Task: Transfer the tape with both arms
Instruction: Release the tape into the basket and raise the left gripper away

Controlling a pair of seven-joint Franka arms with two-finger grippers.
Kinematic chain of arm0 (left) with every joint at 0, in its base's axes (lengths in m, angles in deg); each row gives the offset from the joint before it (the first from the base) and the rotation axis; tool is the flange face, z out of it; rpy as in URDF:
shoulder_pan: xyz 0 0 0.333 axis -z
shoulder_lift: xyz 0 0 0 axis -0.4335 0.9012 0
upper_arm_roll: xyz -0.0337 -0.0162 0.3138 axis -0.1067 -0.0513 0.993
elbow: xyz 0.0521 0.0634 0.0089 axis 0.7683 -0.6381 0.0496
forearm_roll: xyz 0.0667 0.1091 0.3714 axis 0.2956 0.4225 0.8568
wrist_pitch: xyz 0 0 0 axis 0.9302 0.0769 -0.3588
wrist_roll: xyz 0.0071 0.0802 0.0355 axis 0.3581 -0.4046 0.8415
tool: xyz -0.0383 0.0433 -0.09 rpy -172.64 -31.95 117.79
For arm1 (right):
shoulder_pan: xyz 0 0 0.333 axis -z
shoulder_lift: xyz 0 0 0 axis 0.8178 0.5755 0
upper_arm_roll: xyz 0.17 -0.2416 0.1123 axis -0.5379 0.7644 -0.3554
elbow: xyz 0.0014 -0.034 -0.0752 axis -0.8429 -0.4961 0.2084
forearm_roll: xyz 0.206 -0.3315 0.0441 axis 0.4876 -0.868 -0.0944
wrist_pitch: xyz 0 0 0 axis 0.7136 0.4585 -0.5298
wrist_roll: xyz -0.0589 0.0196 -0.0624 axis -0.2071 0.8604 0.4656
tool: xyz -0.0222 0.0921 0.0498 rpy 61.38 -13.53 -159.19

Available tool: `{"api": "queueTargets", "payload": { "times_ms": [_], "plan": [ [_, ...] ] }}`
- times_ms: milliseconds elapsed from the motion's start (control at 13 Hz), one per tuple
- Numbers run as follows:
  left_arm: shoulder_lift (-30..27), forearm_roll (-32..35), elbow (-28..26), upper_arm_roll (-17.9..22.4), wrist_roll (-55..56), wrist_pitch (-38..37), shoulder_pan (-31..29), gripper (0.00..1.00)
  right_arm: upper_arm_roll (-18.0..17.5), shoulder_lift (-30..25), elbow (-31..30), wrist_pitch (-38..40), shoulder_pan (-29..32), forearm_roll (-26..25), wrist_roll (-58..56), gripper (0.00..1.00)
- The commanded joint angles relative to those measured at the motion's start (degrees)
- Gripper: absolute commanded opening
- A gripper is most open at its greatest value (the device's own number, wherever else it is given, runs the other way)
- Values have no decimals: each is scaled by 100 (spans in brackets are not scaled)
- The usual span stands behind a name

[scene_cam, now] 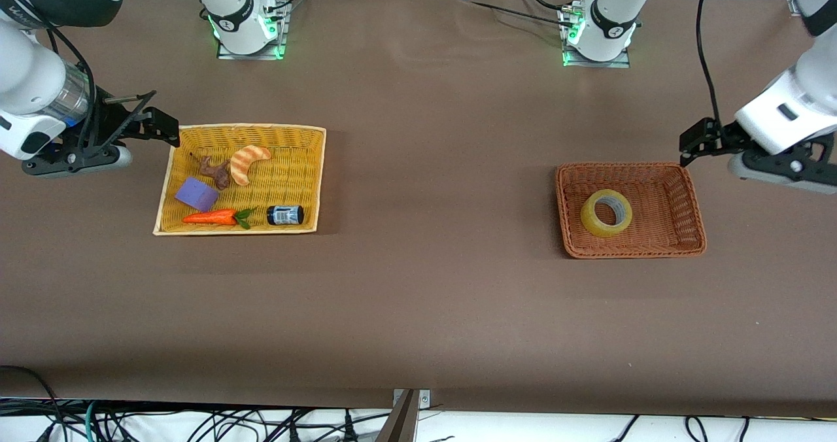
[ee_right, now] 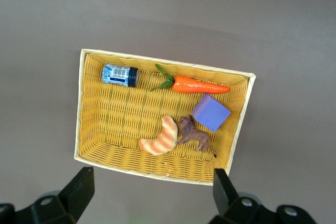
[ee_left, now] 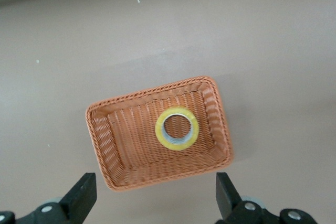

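The tape (scene_cam: 592, 218), a yellowish ring, lies flat in an orange-brown wicker basket (scene_cam: 628, 252) toward the left arm's end of the table. My left gripper (scene_cam: 694, 142) hangs open and empty over the table just outside that basket's corner. In the left wrist view the tape (ee_left: 160, 129) and basket (ee_left: 157, 182) lie below the spread gripper (ee_left: 156, 195). My right gripper (scene_cam: 157, 112) hangs open and empty over the table beside the yellow basket (scene_cam: 242, 231). In the right wrist view that gripper (ee_right: 152, 190) is just outside the yellow basket's rim (ee_right: 157, 174).
The yellow basket holds a croissant (scene_cam: 248, 163), a brown animal figure (scene_cam: 216, 170), a purple block (scene_cam: 196, 194), a carrot (scene_cam: 212, 218) and a small dark jar (scene_cam: 285, 215). Bare brown table lies between the two baskets.
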Motion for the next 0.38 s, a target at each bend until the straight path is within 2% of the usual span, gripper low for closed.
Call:
{"api": "queueTargets", "payload": {
  "times_ms": [0,154,308],
  "plan": [
    [-324,-218,-534,680,331,71,560,100,-54,-19,70,34,31,-72,11,100],
    [-422,-227,-816,691,340,89,579,100,-63,-19,70,60,39,-54,11,100],
    [-431,-227,-817,708,348,81,596,100,-63,-10,79,69,48,-63,2,100]
  ]
}}
